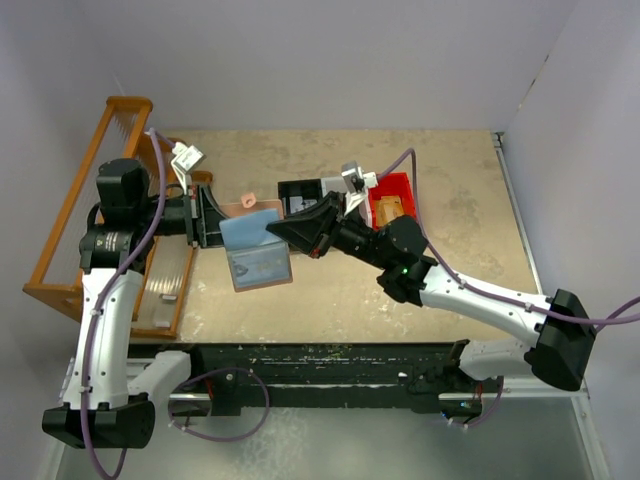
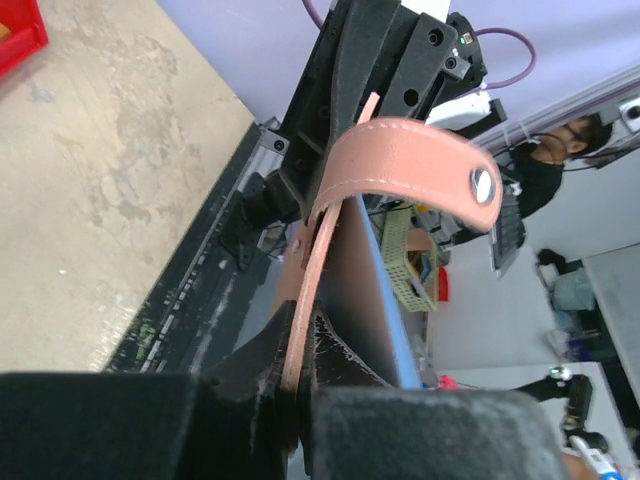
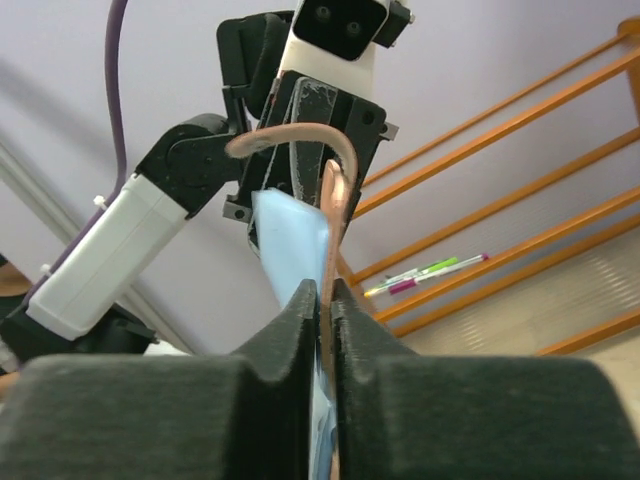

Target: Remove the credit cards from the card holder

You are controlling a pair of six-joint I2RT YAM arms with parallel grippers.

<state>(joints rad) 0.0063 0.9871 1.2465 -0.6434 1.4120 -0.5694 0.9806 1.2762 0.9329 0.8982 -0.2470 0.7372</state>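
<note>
The card holder (image 1: 255, 250), salmon-pink with a light blue lining, hangs spread open above the table between both arms. My left gripper (image 1: 213, 226) is shut on its left edge; in the left wrist view the salmon leather (image 2: 297, 330) is pinched between the jaws and the snap strap (image 2: 410, 165) curls above. My right gripper (image 1: 282, 232) is shut on the opposite edge, with the salmon wall (image 3: 329, 235) squeezed between its pads and the blue lining (image 3: 290, 245) beside it. A pale greyish credit card (image 1: 262, 270) seems to sit in the lower flap. A tan-orange card-like piece (image 1: 392, 207) lies in the red bin (image 1: 398, 186).
A wooden rack (image 1: 62, 235) stands along the left edge, with a clear tray (image 1: 165, 285) beside it. A black bin (image 1: 298, 196) sits behind the right gripper, next to the red one. Markers (image 3: 430, 272) lie under the rack's rails in the right wrist view.
</note>
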